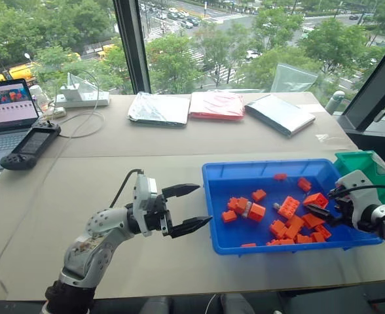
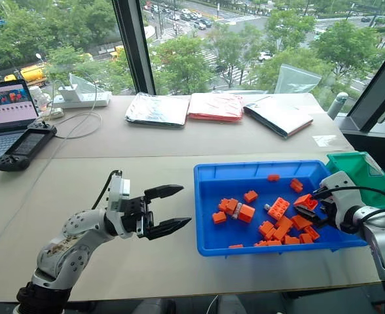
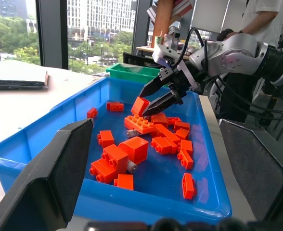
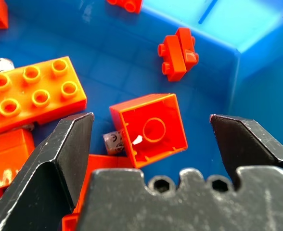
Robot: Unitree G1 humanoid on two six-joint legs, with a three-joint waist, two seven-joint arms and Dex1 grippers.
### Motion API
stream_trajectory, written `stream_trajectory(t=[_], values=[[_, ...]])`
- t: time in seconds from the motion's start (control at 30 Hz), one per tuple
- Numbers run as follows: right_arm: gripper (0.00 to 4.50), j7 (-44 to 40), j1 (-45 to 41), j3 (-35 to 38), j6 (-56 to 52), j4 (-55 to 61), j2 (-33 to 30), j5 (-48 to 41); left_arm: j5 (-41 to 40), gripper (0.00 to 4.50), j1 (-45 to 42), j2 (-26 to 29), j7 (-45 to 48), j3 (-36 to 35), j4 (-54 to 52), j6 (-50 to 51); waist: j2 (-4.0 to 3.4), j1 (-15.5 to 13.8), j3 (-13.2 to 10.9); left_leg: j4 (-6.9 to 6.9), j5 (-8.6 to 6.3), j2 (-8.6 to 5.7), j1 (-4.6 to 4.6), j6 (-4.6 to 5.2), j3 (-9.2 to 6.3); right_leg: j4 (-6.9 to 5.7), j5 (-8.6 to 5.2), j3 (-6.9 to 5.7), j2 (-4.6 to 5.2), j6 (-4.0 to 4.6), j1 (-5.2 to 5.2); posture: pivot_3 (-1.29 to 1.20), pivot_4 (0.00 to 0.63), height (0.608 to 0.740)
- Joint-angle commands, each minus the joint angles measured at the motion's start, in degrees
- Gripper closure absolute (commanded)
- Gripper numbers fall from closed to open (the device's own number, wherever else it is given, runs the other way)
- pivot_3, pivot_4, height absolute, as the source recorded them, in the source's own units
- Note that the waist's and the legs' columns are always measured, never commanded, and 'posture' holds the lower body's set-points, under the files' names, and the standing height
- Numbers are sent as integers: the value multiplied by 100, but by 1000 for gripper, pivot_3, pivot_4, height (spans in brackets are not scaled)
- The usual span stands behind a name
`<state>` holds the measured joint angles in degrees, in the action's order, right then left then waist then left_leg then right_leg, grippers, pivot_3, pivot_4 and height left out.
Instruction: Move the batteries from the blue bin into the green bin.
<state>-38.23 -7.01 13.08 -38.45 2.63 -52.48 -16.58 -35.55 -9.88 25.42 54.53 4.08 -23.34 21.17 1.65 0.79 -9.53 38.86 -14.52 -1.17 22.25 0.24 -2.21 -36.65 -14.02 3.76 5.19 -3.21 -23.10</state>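
With its jaws spread and empty, the right gripper (image 3: 157,98) is poised among orange bricks (image 1: 288,207) in the blue bin (image 1: 228,242), where a battery (image 4: 113,142) must next be pinched for the green bin (image 1: 376,167) at two o'clock, while the left gripper (image 1: 191,208) is held spread outside.

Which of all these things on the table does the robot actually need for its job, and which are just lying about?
Part of the job:
batteries, grey among the bricks
blue bin
green bin
right gripper, open above the bricks
left gripper, open, outside the blue bin

Just lying about:
orange bricks
laptop
handheld controller
folders
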Motion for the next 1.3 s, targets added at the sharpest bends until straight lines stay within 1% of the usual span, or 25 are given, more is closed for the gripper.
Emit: stream_trajectory(t=[0.03, 0.07, 0.1, 0.13, 0.17, 0.2, 0.27, 0.3, 0.47, 0.57, 0.8, 0.87, 0.9, 0.93, 0.97, 1.07, 1.1, 1.23, 1.3], values=[[529, 27, -78, 101, -16, 22, -33, 65, 71, 0, 30, -7, -21, 25, -114, -161, 0, -4, 0, 0, 0, 0, 0, 0, 0, 0, 0, 0, 0, 0, 0, 0, 150, 740], [699, 30, -81, 94, -7, 17, -33, 79, 73, 0, 31, -8, -17, 24, -113, -158, 0, -4, 0, 0, 0, 0, 0, 0, 0, 0, 0, 0, 1, 0, 0, 0, 150, 740], [1085, 30, -80, 91, -1, 15, -33, 88, 75, 0, 34, -11, -14, 22, -116, -155, 0, -4, 0, 0, 0, 0, 0, 0, 0, 0, 0, 0, 0, 0, 0, 0, 150, 740], [1346, 30, -83, 86, 4, 14, -29, 93, 81, 0, 31, -15, -12, 20, -110, -156, 0, -3, 0, 0, 0, 0, 0, 0, 0, 0, 0, 0, 0, 0, 0, 0, 150, 740], [1739, 32, -89, 78, 7, 9, -21, 100, 86, 0, 30, -18, -7, 18, -103, -160, 0, -3, 0, 0, 0, 0, 0, 0, 0, 0, 0, 0, 0, 0, 0, 0, 150, 740], [2021, 35, -102, 69, 17, 6, -7, 108, 90, 0, 27, -25, -5, 15, -91, -165, 0, -3, 0, 0, 0, 0, -1, 0, 1, 0, 0, 0, 0, 0, 0, 0, 150, 740], [2805, 61, -123, 87, 72, 22, 21, 124, 101, 0, 38, -35, 0, 9, -83, -181, 0, -2, 0, 0, 0, 0, -1, 0, 0, 0, 0, 0, -1, 0, 0, 0, 150, 740], [3001, 77, -140, 132, 92, 48, 38, 109, 115, 0, 45, -39, 5, 10, -75, -191, 0, 2, 0, 0, 0, 0, -1, 0, 0, 0, 0, 0, -1, 0, 0, 0, 150, 740], [3001, 257, -269, 351, 139, 81, 27, 136, 152, 0, 77, -36, 11, 10, -47, -248, -1, 3, 0, -1, 0, 0, -1, 0, 1, -1, 0, 0, -1, 0, -1, 0, 150, 740], [3001, 578, -577, 503, 119, -10, 84, 161, 179, 0, 97, -30, -6, 28, -50, -274, -1, 4, 0, 0, 0, 0, 0, 0, 0, -1, 0, 0, -1, 0, -1, 0, 150, 740], [3001, 1229, -1339, 268, 284, -847, 442, 513, 226, 0, 148, -5, -60, 38, -110, -271, -1, 7, 0, -1, 0, 0, -1, 0, 2, 0, 0, 1, -2, 1, -1, 0, 150, 740], [2035, 1302, -1443, 194, 420, -1064, 518, 629, 234, 0, 153, 8, -76, 30, -130, -261, -1, 1, 0, -1, 0, -1, 1, 0, 3, 1, 0, 1, -1, 1, -1, 0, 150, 740], [1850, 1287, -1464, 168, 475, -1119, 537, 653, 238, 0, 152, 13, -86, 26, -140, -259, -2, -2, 0, -1, 0, -2, 2, 0, 3, 1, 0, 1, 1, 1, -2, 0, 150, 740], [1519, 1262, -1479, 143, 517, -1153, 553, 660, 238, 0, 152, 22, -93, 22, -148, -254, -3, -4, -1, -1, 0, -1, 2, 0, 3, 1, 0, 1, 1, 1, -3, 0, 150, 740], [1069, 1255, -1494, 139, 527, -1161, 569, 653, 233, 0, 152, 29, -99, 17, -157, -249, -4, -2, -1, -1, 0, -2, 3, 0, 3, 1, 1, 1, 2, 1, -4, 0, 150, 740], [158, 1266, -1516, 154, 441, -1045, 566, 649, 230, 0, 143, 50, -122, 6, -171, -234, -4, 1, 0, -1, 0, -1, 3, 0, 3, 1, 1, 1, 2, 1, -3, 0, 150, 740], [36, 1243, -1498, 187, 385, -964, 547, 630, 235, 0, 141, 55, -131, 9, -173, -233, -4, 2, 0, -1, 0, 0, 2, 0, 2, 0, 1, 1, 1, 1, -3, 0, 150, 740], [36, 795, -1170, 330, 5, -424, 213, 442, 255, 0, 129, 63, -167, 14, -170, -243, -9, -7, -2, -2, 0, -1, 3, 1, 2, 0, 0, 1, 2, 1, -4, 0, 150, 740], [36, 369, -828, 431, -402, 80, -76, 193, 258, 0, 139, 69, -174, 17, -175, -241, -11, -12, -1, -1, -1, -1, 5, 2, -1, 1, 0, 1, 3, 0, -5, 0, 150, 740]])
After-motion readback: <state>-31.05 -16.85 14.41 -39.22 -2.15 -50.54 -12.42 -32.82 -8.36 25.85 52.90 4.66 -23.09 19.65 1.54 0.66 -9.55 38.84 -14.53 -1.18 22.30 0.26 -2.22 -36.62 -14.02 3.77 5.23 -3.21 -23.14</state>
